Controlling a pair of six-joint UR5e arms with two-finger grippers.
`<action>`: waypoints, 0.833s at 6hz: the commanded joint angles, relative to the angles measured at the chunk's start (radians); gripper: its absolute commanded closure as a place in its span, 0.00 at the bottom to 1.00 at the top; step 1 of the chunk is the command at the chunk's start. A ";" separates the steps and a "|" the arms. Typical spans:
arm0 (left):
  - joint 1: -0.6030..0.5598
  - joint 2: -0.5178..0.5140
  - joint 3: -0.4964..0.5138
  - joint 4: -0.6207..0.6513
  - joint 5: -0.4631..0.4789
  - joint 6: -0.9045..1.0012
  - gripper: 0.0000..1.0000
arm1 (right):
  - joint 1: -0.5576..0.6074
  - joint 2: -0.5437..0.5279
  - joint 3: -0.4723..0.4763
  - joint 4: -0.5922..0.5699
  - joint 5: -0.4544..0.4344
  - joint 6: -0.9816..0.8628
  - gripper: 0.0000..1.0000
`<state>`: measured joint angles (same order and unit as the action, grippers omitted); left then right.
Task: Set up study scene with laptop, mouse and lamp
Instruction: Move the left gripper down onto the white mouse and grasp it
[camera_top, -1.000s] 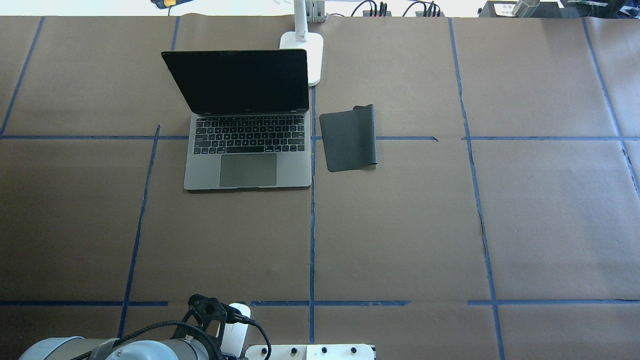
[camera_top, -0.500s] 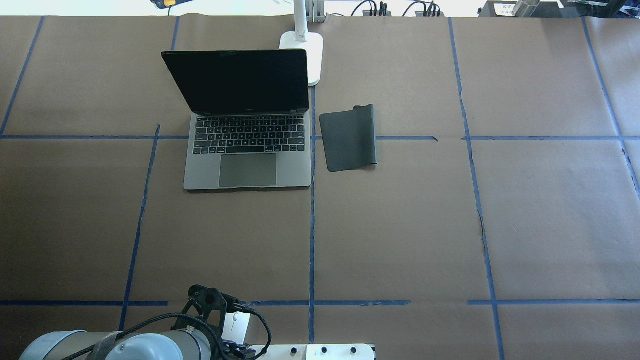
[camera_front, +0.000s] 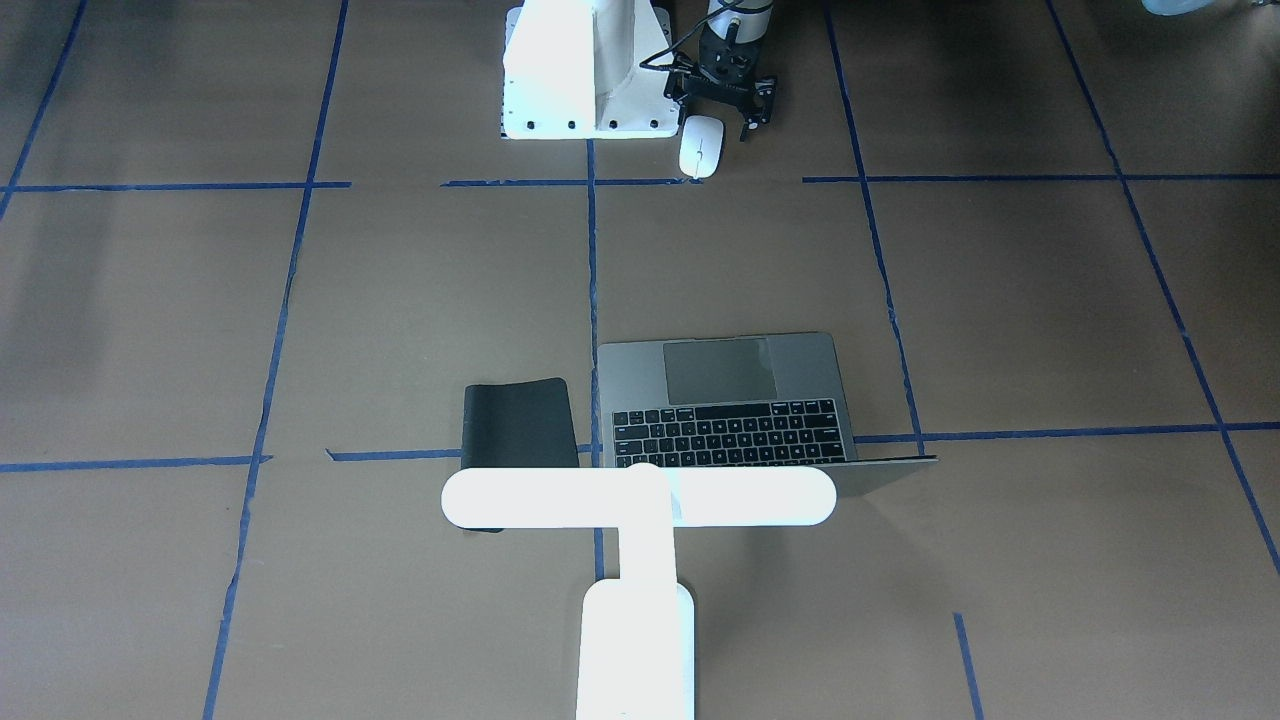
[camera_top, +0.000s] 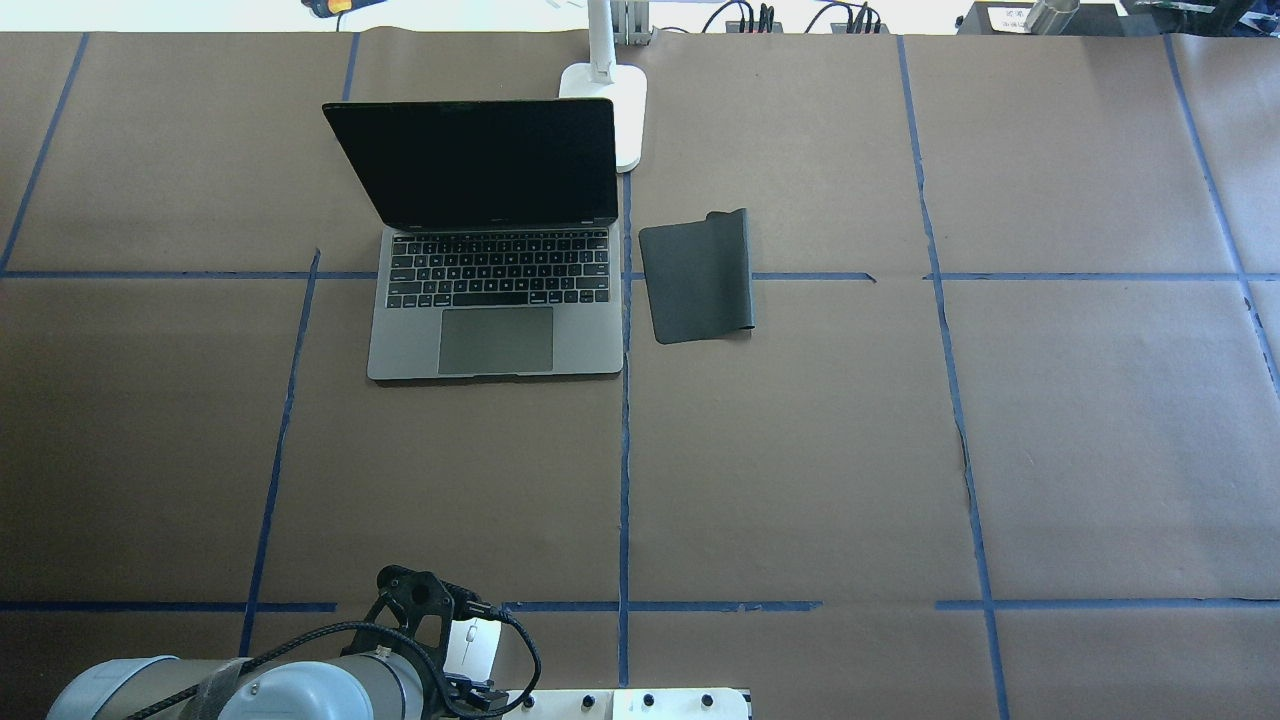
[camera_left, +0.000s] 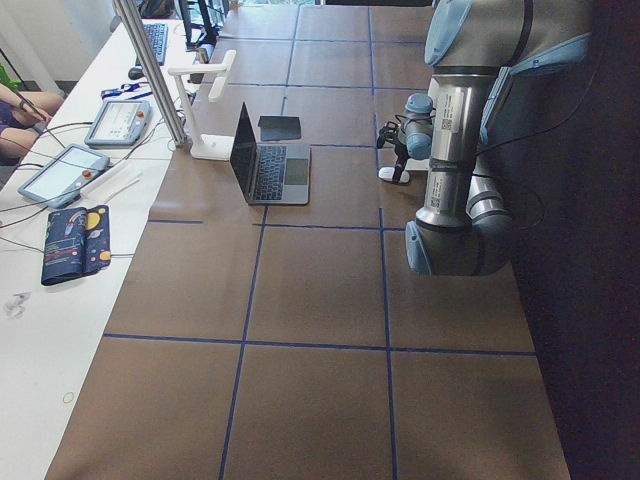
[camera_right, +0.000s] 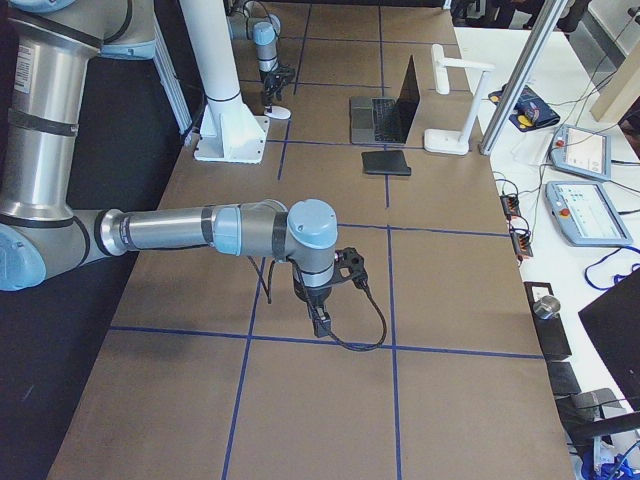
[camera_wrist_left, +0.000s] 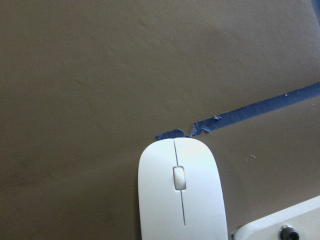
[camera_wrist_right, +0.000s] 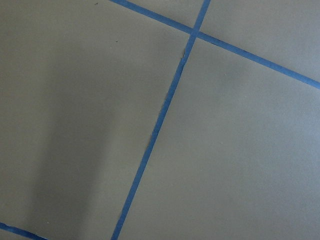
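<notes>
Jaws on the left gripper (camera_front: 722, 108) look spread and hold nothing. They hang low over the table (camera_top: 800, 480), close by the white bolted pedestal (camera_front: 575, 75).

Small white smooth oval mouse (camera_front: 701, 146) rests flat on the table just under them, offset a little to the robot's right, untouched. Its nose meets a blue tape line (camera_wrist_left: 260, 107), and its rear sits just beside the pedestal's foot. Long axis, marked by the thin dark slit, runs straight up the left wrist view, so it points ahead of the jaws, out across the table.

Judgement: the jaws should straddle the short axis and close on the two long flanks, after a small shift rightward and down.

Right gripper (camera_right: 320, 322) is well apart from the mouse, high over brown paper. Cannot tell how its jaws stand. Left arm is plainly the nearer.

Far ahead of the left jaws:
- slim space-grey metal laptop (camera_top: 497, 300), lid open
- white T-shaped desk lamp (camera_front: 640, 540) behind it
- black rectangular pad (camera_top: 697, 280) just beside the laptop, to its right; the likely spot for the mouse
</notes>
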<state>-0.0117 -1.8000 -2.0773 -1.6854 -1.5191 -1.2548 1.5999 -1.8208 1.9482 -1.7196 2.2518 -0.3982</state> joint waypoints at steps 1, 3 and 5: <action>0.002 -0.010 0.019 -0.002 -0.001 0.000 0.00 | 0.000 0.000 0.000 0.000 0.000 0.001 0.00; 0.001 -0.028 0.033 -0.002 -0.001 0.000 0.00 | 0.000 0.000 0.000 0.000 0.000 0.001 0.00; 0.002 -0.029 0.040 -0.002 -0.003 -0.002 0.04 | 0.000 -0.002 0.000 0.000 0.012 0.002 0.00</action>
<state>-0.0102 -1.8277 -2.0419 -1.6874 -1.5206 -1.2559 1.5999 -1.8219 1.9481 -1.7196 2.2558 -0.3968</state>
